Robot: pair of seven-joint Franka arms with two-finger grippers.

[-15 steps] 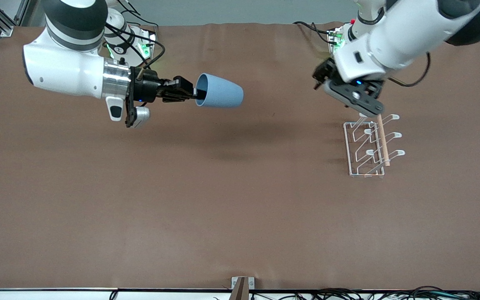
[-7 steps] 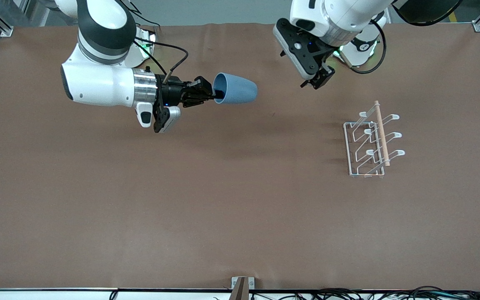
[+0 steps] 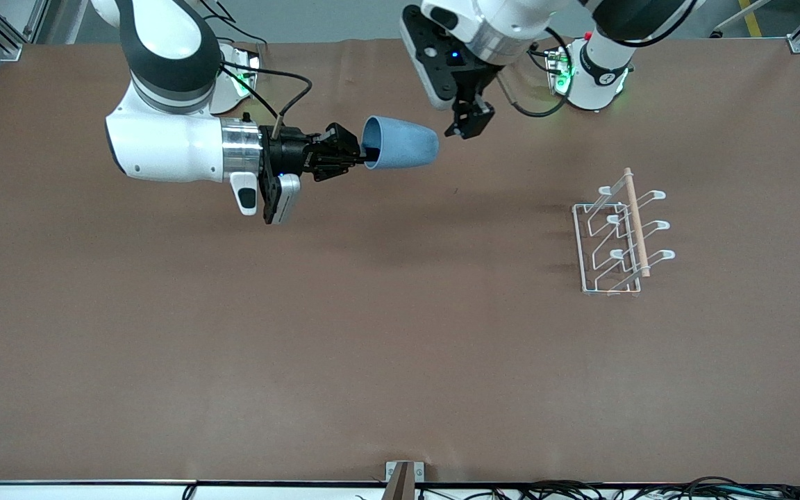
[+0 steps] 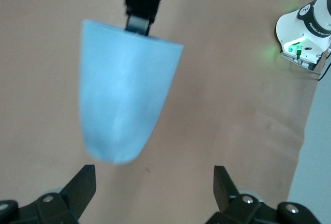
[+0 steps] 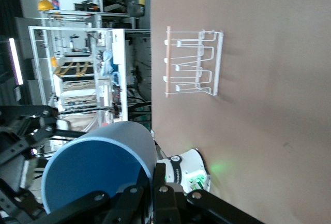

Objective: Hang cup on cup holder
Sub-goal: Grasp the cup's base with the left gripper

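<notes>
Left gripper (image 3: 468,125) is swinging from over the cup holder (image 3: 619,236) toward the cup (image 3: 400,142), fingers spread. Right gripper (image 3: 355,151) is pinching the cup's rim, holding it sideways in the air, well apart from the holder toward the right arm's end. Handover judged next: left fingers should be straddling the closed end squarely before the right lets go.

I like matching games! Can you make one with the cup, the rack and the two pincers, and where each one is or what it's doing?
Things:
1. cup
2. rack
3. left pincer
4. right pincer

States:
A. open, in the air by the cup's base
B. standing on the table, toward the left arm's end
C. shut on the cup's rim
D. held sideways in the air

Pairs: 1-D, 2-B, 3-A, 4-C
</notes>
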